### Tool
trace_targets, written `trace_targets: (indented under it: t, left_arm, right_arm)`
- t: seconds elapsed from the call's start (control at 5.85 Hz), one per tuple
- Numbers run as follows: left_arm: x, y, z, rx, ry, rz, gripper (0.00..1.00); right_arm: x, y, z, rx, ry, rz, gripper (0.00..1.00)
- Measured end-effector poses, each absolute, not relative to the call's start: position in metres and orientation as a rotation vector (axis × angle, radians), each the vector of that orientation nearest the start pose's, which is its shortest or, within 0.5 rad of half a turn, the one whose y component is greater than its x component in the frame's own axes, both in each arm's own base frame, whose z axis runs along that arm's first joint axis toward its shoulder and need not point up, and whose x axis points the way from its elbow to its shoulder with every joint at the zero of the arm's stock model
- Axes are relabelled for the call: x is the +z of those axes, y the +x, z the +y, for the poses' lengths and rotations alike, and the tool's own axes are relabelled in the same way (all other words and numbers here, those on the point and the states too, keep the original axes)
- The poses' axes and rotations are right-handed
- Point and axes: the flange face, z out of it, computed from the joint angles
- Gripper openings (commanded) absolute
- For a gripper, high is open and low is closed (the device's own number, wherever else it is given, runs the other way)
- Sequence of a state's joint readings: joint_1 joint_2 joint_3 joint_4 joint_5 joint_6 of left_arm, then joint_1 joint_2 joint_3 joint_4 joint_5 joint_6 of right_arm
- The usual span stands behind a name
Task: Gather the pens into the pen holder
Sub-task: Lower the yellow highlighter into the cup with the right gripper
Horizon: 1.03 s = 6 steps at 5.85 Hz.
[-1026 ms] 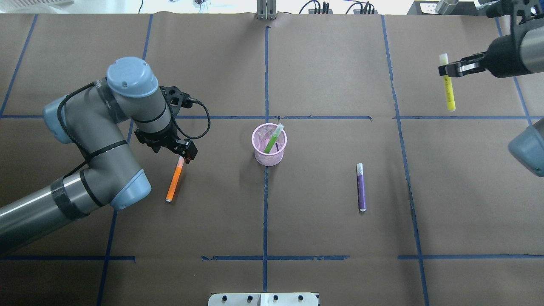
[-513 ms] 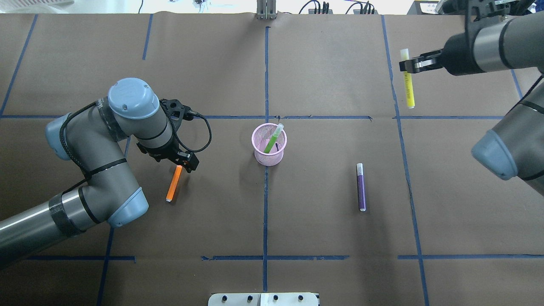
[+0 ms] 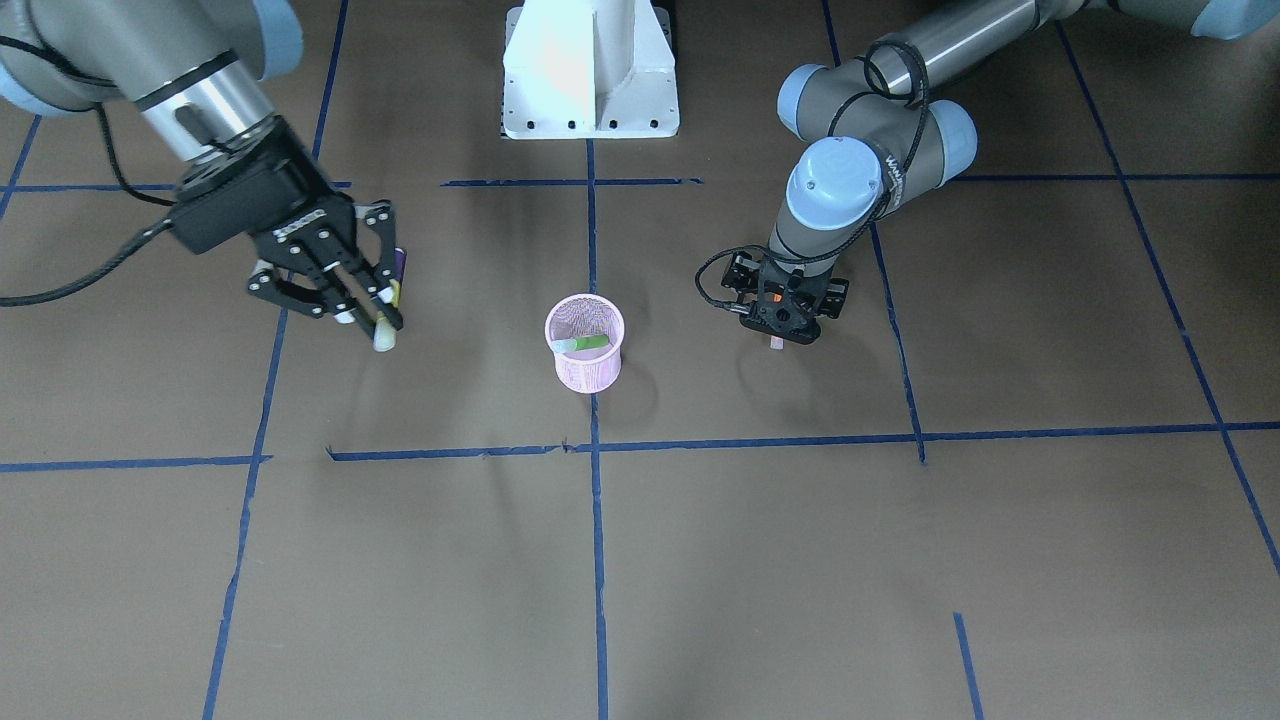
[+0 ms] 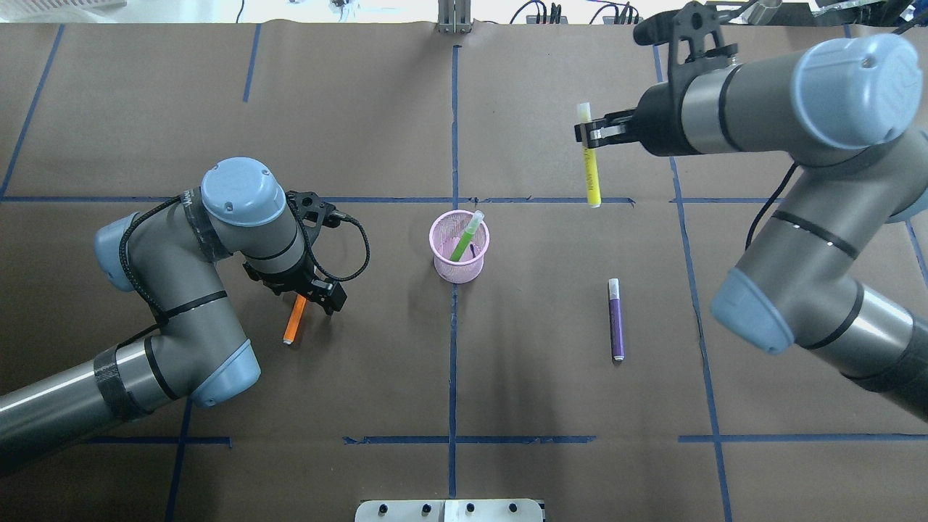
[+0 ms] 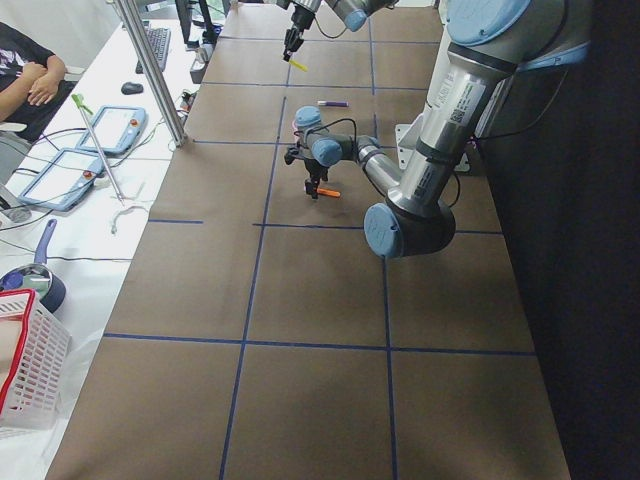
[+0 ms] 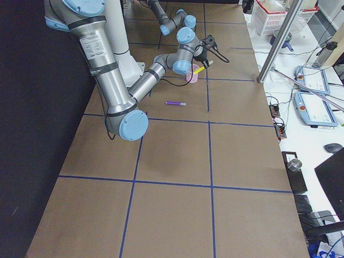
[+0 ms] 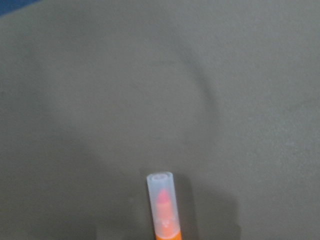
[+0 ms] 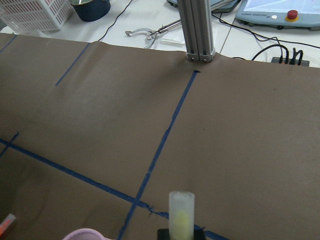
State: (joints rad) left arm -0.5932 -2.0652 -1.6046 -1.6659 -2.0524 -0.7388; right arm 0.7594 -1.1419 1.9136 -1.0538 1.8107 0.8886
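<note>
The pink mesh pen holder (image 4: 459,255) stands at the table's centre (image 3: 584,368) with the green pen (image 4: 464,238) leaning in it. The orange pen (image 4: 293,324) lies flat to its left. My left gripper (image 4: 319,293) hovers low over its capped end (image 7: 162,200), apparently open, with no fingers in the left wrist view. The purple pen (image 4: 616,319) lies flat to the holder's right. My right gripper (image 4: 587,133) is shut on a yellow pen (image 4: 591,170) near its cap (image 8: 181,212), holding it roughly level in the air behind and right of the holder.
Blue tape lines grid the brown paper table. A metal plate (image 4: 449,511) sits at the near edge, and a post (image 4: 453,18) and cables at the far edge. The white robot base (image 3: 590,70) stands behind the holder in the front-facing view.
My right arm has swung left with the yellow pen, from the far right edge toward the centre. My left gripper has slid along the orange pen toward the near side.
</note>
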Motion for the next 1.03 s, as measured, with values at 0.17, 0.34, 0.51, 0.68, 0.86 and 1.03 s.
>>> trace_targets:
  t: [0.17,0.34,0.51,0.68,0.86,1.03]
  left_arm:
    - [0.351,0.509,-0.448,0.377,0.049,0.773,1.00]
    - [0.349,0.509,-0.448,0.378,0.051,0.776,1.00]
    - [0.347,0.509,-0.448,0.379,0.052,0.778,1.00]
    - [0.346,0.509,-0.448,0.382,0.055,0.780,1.00]
    - [0.346,0.509,-0.448,0.384,0.056,0.781,1.00]
    - [0.345,0.509,-0.448,0.385,0.057,0.781,1.00]
  right_arm:
    - [0.187,-0.372,-0.463,-0.075,0.734,-1.102,0.00]
    - [0.166,-0.398,-0.449,-0.059,0.775,-1.088,0.00]
    - [0.148,-0.418,-0.441,-0.049,0.795,-1.067,0.00]
    - [0.135,-0.433,-0.439,-0.039,0.808,-1.050,0.00]
    - [0.128,-0.445,-0.443,-0.019,0.825,-1.033,0.00]
    - [0.130,-0.459,-0.450,0.007,0.832,-1.011,0.00]
